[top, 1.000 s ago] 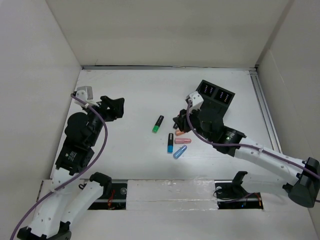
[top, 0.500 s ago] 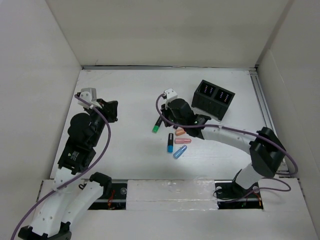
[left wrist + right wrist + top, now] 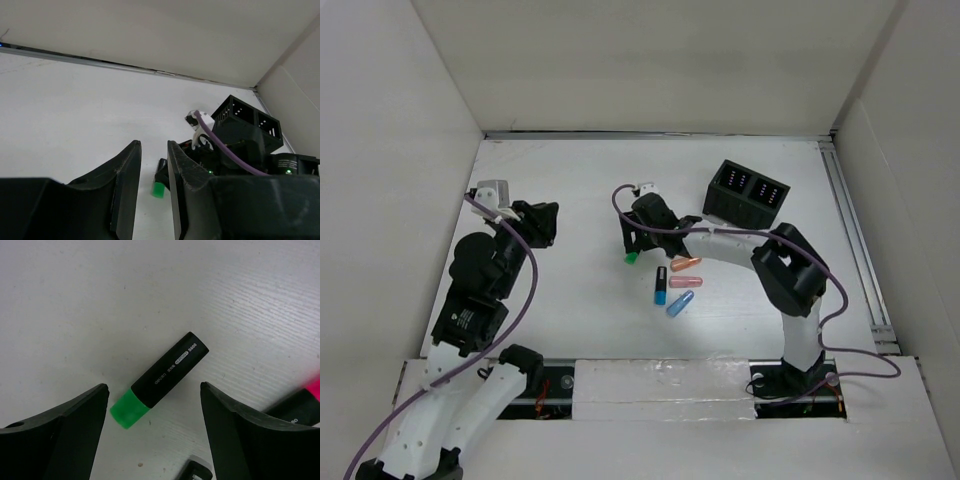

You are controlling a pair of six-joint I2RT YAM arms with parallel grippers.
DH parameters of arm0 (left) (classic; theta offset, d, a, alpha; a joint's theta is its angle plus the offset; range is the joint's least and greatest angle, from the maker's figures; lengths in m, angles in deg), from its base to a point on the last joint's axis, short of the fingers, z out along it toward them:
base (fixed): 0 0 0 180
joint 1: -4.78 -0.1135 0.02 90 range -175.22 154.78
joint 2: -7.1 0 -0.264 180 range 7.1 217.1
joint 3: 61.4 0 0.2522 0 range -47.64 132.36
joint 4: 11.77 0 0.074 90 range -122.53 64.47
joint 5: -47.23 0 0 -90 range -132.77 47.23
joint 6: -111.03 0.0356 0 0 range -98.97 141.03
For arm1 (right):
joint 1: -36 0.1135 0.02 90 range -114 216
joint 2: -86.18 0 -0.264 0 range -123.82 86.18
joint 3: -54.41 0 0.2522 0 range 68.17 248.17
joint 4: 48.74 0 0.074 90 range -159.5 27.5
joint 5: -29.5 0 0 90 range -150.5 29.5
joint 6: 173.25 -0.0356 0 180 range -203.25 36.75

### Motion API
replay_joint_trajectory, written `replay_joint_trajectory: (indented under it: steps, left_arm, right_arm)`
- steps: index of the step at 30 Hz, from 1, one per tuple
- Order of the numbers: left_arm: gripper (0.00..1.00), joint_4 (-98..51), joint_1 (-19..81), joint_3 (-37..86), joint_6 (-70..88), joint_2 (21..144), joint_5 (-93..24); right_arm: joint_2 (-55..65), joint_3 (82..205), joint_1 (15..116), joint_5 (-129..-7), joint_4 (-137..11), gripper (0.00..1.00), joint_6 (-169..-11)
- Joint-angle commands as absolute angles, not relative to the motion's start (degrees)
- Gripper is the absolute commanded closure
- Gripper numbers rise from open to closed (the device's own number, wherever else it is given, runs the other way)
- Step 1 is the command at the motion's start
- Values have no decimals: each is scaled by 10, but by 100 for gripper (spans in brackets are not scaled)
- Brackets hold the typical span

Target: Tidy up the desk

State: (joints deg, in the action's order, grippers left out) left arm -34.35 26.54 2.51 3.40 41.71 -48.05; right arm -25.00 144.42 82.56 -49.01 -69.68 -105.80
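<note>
On the white desk (image 3: pixel 570 170) lies a green-capped black highlighter (image 3: pixel 632 254) (image 3: pixel 160 377). My right gripper (image 3: pixel 634 238) (image 3: pixel 154 386) hovers just above it, open, one finger on each side of the highlighter without touching it. To its right lie an orange marker (image 3: pixel 686 264), a pink marker (image 3: pixel 685 282), a blue-capped black marker (image 3: pixel 661 287) and a light blue marker (image 3: pixel 679 303). My left gripper (image 3: pixel 537 222) (image 3: pixel 153 144) hangs over the left part of the desk, slightly open with nothing in it. The green highlighter (image 3: pixel 159 189) shows beyond its fingers.
A black two-compartment organizer box (image 3: pixel 747 195) (image 3: pixel 245 125) stands at the back right of the markers. White wall panels enclose the desk on three sides. A metal rail (image 3: pixel 850 230) runs along the right edge.
My right arm has swung left from near the box to above the green highlighter and opened its jaws. The left gripper has partly closed and stayed in about the same place.
</note>
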Motion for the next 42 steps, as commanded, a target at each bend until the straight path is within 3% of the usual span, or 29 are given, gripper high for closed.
replay_joint_trajectory:
  steps: [1, 6, 22, 27, 37, 42]
  left_arm:
    - [76, -314, 267, 20, 41, 404, -468]
    - [75, -312, 267, 19, 40, 400, -458]
    - [75, -300, 267, 14, 47, 380, -435]
    - [75, -297, 267, 13, 47, 378, -431]
    - [75, -298, 267, 11, 47, 379, -432]
    - [75, -297, 267, 11, 48, 378, -431]
  right_arm:
    - [-270, 1482, 818, -492, -705, 21, -1099]
    - [-294, 1498, 812, -482, -713, 29, -1108]
    - [-372, 1583, 822, -465, -767, 38, -1079]
    - [-374, 1576, 835, -457, -765, 48, -1059]
    - [-386, 1593, 847, -434, -784, 49, -1033]
    - [-393, 1600, 842, -446, -788, 80, -1027]
